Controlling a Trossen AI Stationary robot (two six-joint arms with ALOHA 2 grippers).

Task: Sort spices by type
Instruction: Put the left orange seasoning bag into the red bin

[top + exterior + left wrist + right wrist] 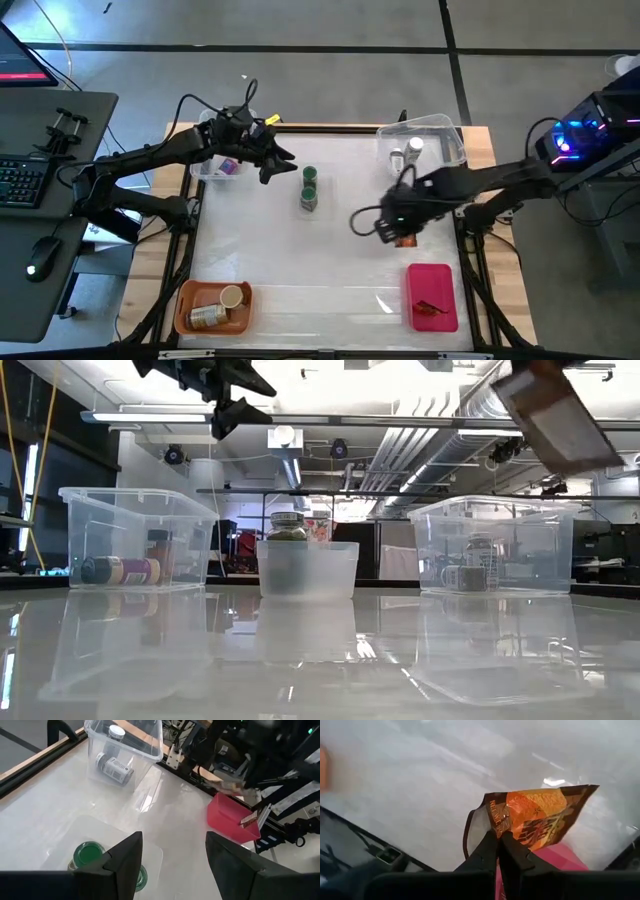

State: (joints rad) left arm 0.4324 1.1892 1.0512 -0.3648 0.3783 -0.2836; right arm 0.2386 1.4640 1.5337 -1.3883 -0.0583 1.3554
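Observation:
My right gripper (397, 228) is shut on a flat orange foil packet (540, 817), held high above the table near the pink tray (432, 285). The packet also shows at the top of the low view (560, 410). My left gripper (172, 865) hangs open in the air above the middle clear tub (308, 190), where two green-lidded jars (90, 855) stand. White-lidded jars (114, 765) lie in the far right tub (440, 135). Dark-lidded jars (120, 570) lie in the far left tub (135, 540). Tan-lidded jars (215, 310) lie in the orange tray (185, 305). My right gripper pinches the orange packet between its two fingers at one edge near a corner (501, 827). The packet juts out past the fingertips (490, 842) and is lifted clear of the table. In the low view it hangs tilted, high in the air.
Another red packet (430, 308) lies in the pink tray near the table's near right corner. The three clear tubs stand along the far half of the table. Bare tabletop (300, 260) lies between the tubs and the two trays.

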